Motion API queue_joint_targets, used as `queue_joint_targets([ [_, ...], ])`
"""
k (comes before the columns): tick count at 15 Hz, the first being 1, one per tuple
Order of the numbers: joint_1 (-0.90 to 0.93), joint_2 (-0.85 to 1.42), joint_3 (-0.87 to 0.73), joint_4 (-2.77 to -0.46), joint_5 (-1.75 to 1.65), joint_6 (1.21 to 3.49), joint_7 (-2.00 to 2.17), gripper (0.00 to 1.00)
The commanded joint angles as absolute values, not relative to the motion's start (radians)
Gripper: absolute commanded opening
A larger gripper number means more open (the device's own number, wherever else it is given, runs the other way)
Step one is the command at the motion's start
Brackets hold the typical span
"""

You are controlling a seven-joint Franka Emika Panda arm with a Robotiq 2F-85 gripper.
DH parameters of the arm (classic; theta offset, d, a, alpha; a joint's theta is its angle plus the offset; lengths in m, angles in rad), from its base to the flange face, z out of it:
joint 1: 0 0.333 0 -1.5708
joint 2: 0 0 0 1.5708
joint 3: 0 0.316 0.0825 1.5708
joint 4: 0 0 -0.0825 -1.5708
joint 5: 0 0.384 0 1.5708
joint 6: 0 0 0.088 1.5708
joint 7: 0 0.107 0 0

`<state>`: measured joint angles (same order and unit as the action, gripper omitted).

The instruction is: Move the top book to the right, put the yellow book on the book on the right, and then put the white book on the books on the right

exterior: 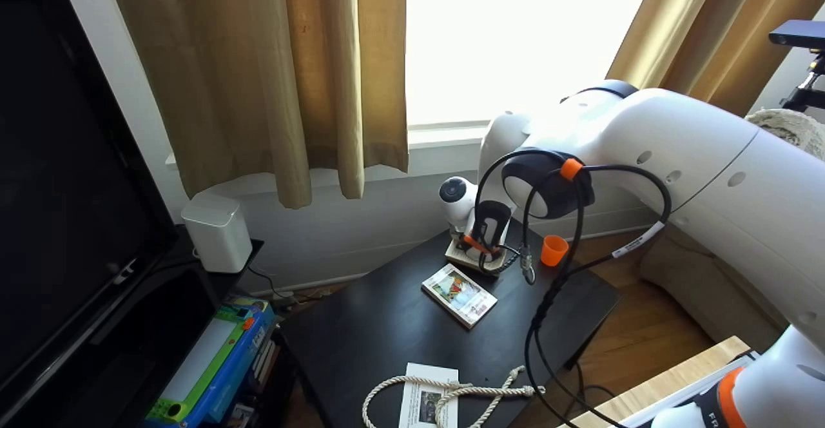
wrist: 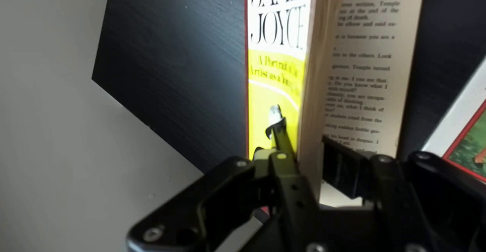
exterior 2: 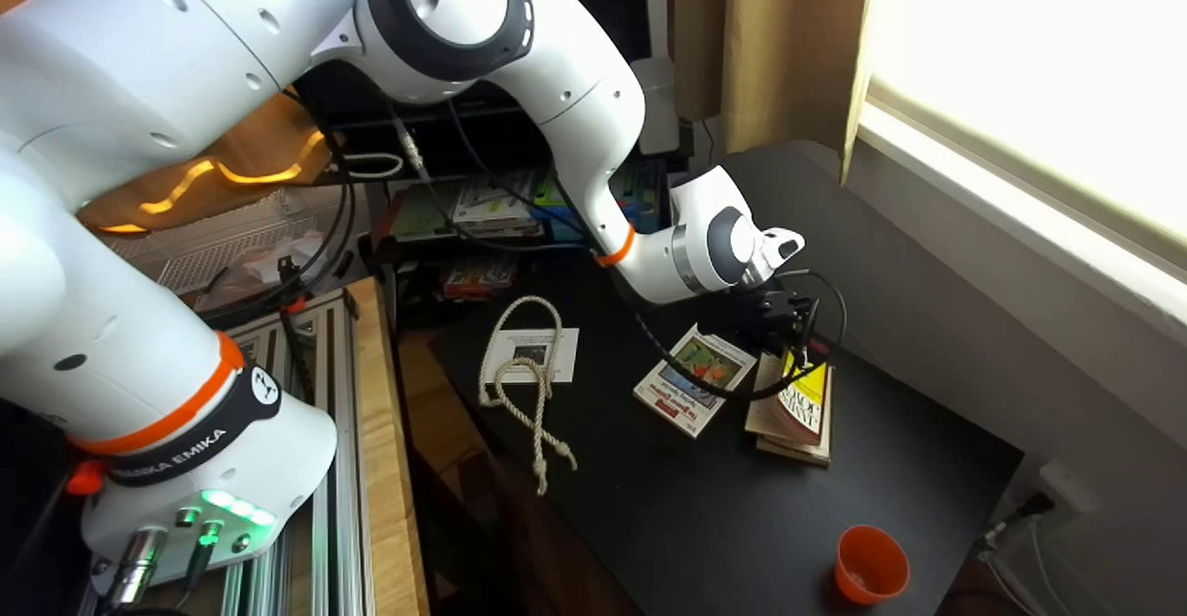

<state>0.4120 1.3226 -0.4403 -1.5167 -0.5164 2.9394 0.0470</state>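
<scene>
The yellow book with a "JAMES JOYCE" cover (wrist: 262, 104) is tilted and partly open, its cover facing one side. It also shows in an exterior view (exterior 2: 807, 393). A printed page (wrist: 364, 81) lies exposed beside its raised part. My gripper (wrist: 302, 134) has one finger on the yellow cover and one on the page side, pinching the raised part; it also shows in an exterior view (exterior 2: 797, 342). Another book (exterior 2: 802, 455) lies under the yellow one, its cover hidden. A white-bordered picture-cover book (exterior: 461, 296) lies flat beside this stack, also in an exterior view (exterior 2: 695, 379).
An orange cup (exterior: 554, 250) stands on the black table (exterior: 361, 344), also in an exterior view (exterior 2: 870, 564). A rope (exterior 2: 538, 421) lies over a white printed sheet (exterior 2: 568, 361) near the table's edge. The wall (wrist: 45, 149) is close beside the stack. Loose cables (exterior: 548, 305) hang from the arm.
</scene>
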Motion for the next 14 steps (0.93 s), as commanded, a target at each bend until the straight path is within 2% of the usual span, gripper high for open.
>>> queue_joint_targets([
  [1,0.39,1.409,-0.441,-1.413,-0.507,2.946,0.014,0.04],
  [6,0.367,1.461,-0.422,-1.348,-0.501,2.918,-0.019,0.04],
  [7,0.356,1.465,-0.409,-1.341,-0.499,2.916,-0.031,0.14],
  [8,0.352,1.465,-0.402,-1.338,-0.497,2.911,-0.038,0.41],
  [10,0.329,1.458,-0.37,-1.338,-0.497,2.902,-0.068,0.47],
  [14,0.296,1.451,-0.321,-1.33,-0.496,2.872,-0.116,0.78],
])
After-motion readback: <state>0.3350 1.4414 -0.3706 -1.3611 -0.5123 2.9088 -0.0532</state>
